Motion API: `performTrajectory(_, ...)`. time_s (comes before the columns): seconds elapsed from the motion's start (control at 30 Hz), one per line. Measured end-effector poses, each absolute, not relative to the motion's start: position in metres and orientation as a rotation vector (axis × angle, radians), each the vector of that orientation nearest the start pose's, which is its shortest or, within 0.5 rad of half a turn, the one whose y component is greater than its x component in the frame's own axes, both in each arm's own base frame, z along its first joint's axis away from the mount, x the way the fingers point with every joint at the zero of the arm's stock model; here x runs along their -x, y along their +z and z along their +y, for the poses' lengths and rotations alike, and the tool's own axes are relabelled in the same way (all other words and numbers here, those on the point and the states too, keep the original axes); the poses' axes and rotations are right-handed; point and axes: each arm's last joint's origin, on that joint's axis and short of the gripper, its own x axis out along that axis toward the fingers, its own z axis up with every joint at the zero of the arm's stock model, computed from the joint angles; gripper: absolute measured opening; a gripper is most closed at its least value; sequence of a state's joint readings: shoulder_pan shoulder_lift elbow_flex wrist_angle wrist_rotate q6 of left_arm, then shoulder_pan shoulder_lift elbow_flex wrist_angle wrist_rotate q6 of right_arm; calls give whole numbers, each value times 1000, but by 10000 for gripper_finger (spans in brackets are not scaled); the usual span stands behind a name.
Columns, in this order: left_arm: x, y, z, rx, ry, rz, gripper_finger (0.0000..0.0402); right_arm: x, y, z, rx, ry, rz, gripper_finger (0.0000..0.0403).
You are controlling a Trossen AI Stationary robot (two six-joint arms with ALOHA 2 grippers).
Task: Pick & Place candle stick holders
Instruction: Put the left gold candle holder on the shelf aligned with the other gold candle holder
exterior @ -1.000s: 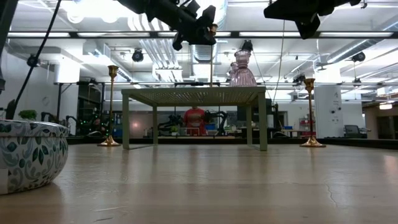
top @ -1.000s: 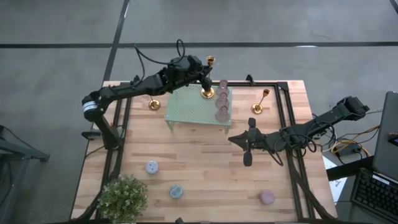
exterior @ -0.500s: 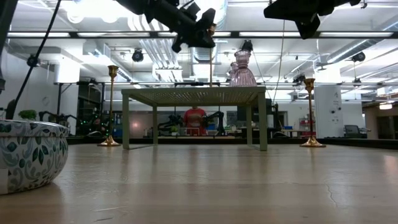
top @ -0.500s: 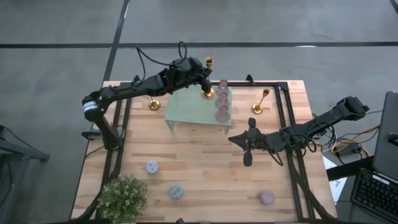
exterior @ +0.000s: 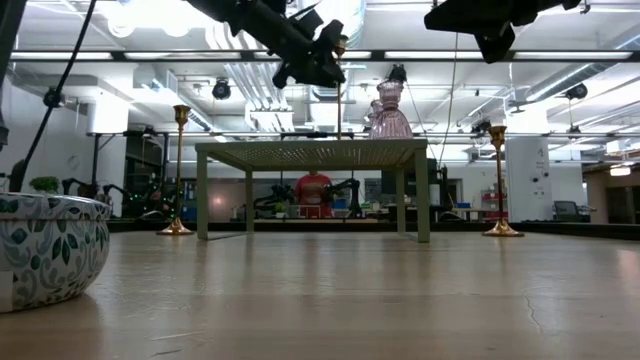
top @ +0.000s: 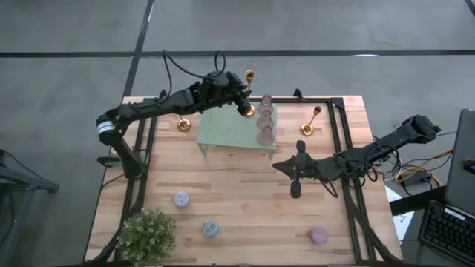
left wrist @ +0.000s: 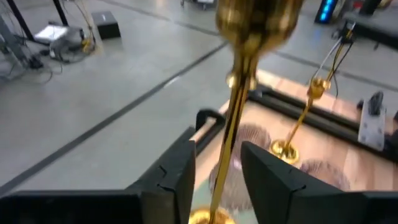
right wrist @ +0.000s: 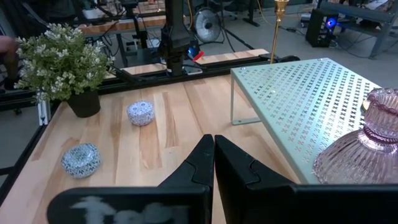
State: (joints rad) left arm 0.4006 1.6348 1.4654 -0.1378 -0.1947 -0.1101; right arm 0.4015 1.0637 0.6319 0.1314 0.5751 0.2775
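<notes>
Risk sits at the rack's point(top: 236, 126) far edge, where the left gripper point(left wrist: 217, 180) straddles the stem of a gold candlestick point(top: 248, 110) standing on the rack top; its fingers point(left wrist: 177, 177) are parted narrowly and do not visibly pinch the stem. A sideways pull could tip the slim candlestick into the pink cups point(top: 264, 122) just beside it. The right gripper point(right wrist: 213, 162), fingers pressed together and empty, waits over the table's point(top: 245, 200) middle.

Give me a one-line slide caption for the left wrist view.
Left tool open around the slim shiny gold candlestick standing on the mint-green perforated metal rack.
</notes>
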Motion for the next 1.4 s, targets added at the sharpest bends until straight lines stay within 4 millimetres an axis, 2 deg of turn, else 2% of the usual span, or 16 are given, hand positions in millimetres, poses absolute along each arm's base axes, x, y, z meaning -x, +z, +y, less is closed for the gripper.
performTrajectory(0.3,-328,359,139,150,574,429,176,-215,259,74,-136,-207,240,8)
performTrajectory(0.43,-317,356,130,157,564,536,179,-215,259,74,-140,-208,241,8)
performTrajectory(0.6,-297,351,115,153,592,562,179,-215,258,74,-150,-206,243,8)
performTrajectory(0.83,-247,337,89,161,691,518,179,-215,256,74,-159,-204,249,8)
performTrajectory(1.07,-193,314,74,230,829,452,178,-215,256,74,-160,-204,246,8)
performTrajectory(1.27,-164,296,65,246,840,441,177,-215,257,74,-165,-203,236,8)
performTrajectory(1.4,-150,286,61,229,864,542,177,-215,257,74,-166,-204,236,8)
